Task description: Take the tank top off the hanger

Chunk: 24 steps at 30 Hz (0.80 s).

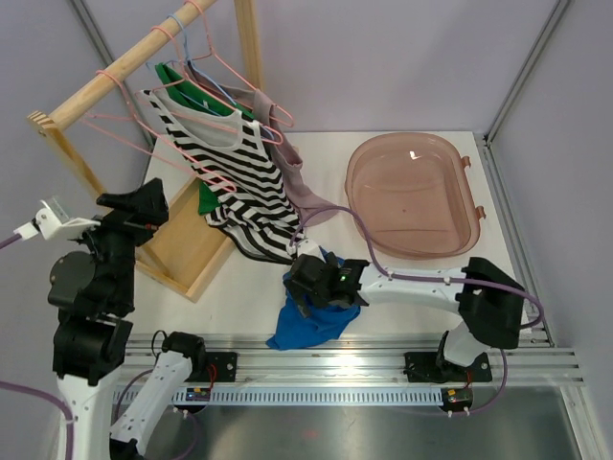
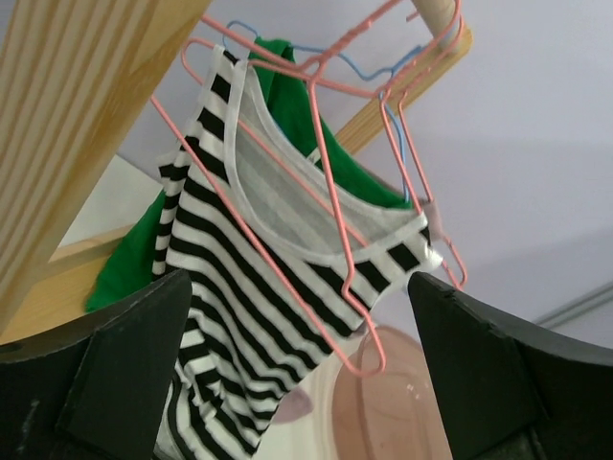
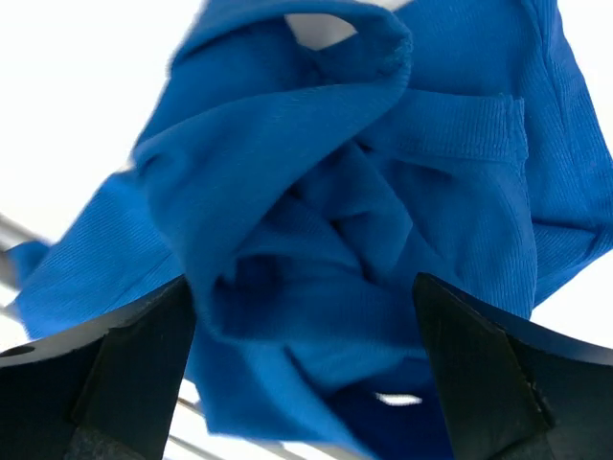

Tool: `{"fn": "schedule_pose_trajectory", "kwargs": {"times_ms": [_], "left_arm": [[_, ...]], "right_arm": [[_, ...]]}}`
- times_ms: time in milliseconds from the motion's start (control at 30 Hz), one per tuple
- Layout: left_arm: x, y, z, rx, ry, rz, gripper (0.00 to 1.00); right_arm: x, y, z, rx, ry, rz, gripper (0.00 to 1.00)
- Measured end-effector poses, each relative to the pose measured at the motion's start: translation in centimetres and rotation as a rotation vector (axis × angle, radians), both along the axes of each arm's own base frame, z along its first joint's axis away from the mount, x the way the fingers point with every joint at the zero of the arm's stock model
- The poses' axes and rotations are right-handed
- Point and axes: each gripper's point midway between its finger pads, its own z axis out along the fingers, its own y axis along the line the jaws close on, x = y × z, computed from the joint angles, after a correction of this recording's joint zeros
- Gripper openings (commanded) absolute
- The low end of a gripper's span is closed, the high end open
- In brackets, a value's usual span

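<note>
Black-and-white tank top (image 2: 259, 287) hangs on the pink hanger (image 2: 329, 182) just beyond the left pincer (image 1: 148, 206), whose jaws stand apart, empty.

A robotics lab cell: left arm (image 1: 91, 287) and right arm (image 1: 431, 283) bolted to an aluminium rail (image 1: 364, 356) edging a white table (image 1: 402, 316), boxed by plain pale walls (image 1: 383, 57) (metal-framed corners).
</note>
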Motion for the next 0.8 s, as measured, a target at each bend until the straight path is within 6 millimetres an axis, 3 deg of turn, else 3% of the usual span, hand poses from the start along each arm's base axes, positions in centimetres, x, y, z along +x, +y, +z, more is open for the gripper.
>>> {"fn": "schedule_pose_trajectory", "kwargs": {"times_ms": [200, 300, 333, 367, 433, 500, 633, 700, 800], "left_arm": [[-3.7, -1.0, -3.0, 0.128, 0.065, -0.109, 0.99], [-5.0, -1.3, -5.3, 0.187, 0.115, -0.145, 0.99], [-5.3, -1.2, -6.0, 0.205, 0.129, -0.148, 0.99], [-5.7, -1.1, -6.6, 0.222, 0.141, -0.151, 0.99], [-6.4, -0.9, -7.6, 0.253, 0.16, -0.151, 0.99], [-7.1, -0.7, -8.3, 0.281, 0.167, -0.154, 0.99], [-8.1, -1.3, -9.3, 0.336, 0.145, -0.204, 0.99], [-8.4, -1.9, -9.6, 0.357, 0.134, -0.238, 0.99], [-8.7, -3.0, -10.2, 0.385, 0.12, -0.308, 0.99]], "right_arm": [[0.7, -0.4, -4.4, -0.145, 0.016, -0.035, 0.97], [1.0, 0.5, -5.2, -0.147, 0.023, -0.039, 0.66], [1.0, 0.7, -5.3, -0.137, 0.025, -0.038, 0.51], [1.0, 0.8, -5.3, -0.133, 0.024, -0.037, 0.27], [1.1, 1.0, -5.0, -0.12, 0.017, -0.04, 0.07], [1.0, 0.9, -4.5, -0.108, 0.013, -0.042, 0.0], [1.1, -0.3, -2.3, -0.111, -0.014, -0.048, 0.0], [1.4, -1.2, -0.1, -0.109, -0.048, -0.058, 0.0], [2.9, -2.0, 4.9, -0.056, -0.108, -0.089, 0.0]]}}
